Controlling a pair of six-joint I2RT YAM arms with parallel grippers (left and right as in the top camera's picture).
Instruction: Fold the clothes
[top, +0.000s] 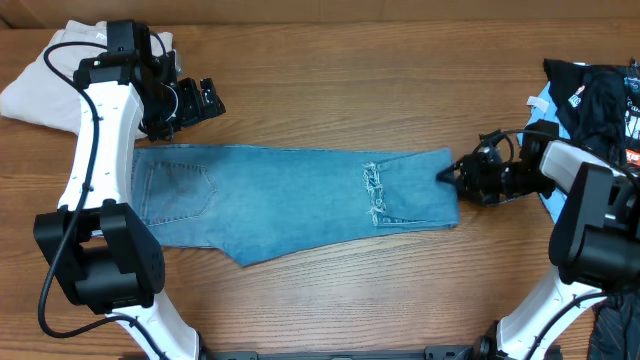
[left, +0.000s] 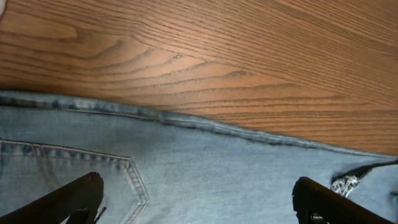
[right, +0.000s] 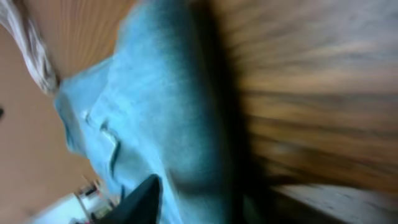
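Observation:
The light blue jeans (top: 290, 195) lie flat on the table, folded lengthwise, with the waist and a back pocket at the left and the folded-back leg end at the right. The frayed hem lies on top. My left gripper (top: 203, 100) hovers open just beyond the jeans' far edge near the waist. In the left wrist view its fingers (left: 199, 190) spread wide over the pocket stitching (left: 134, 177). My right gripper (top: 450, 174) is at the folded end's far corner, closing on the denim. The blurred right wrist view shows cloth (right: 161, 112) bunched at one dark finger (right: 186, 199).
Beige khaki trousers (top: 40, 85) lie bunched at the back left behind the left arm. A black printed garment with pale blue cloth (top: 590, 90) sits at the back right. Bare wood lies in front of and behind the jeans.

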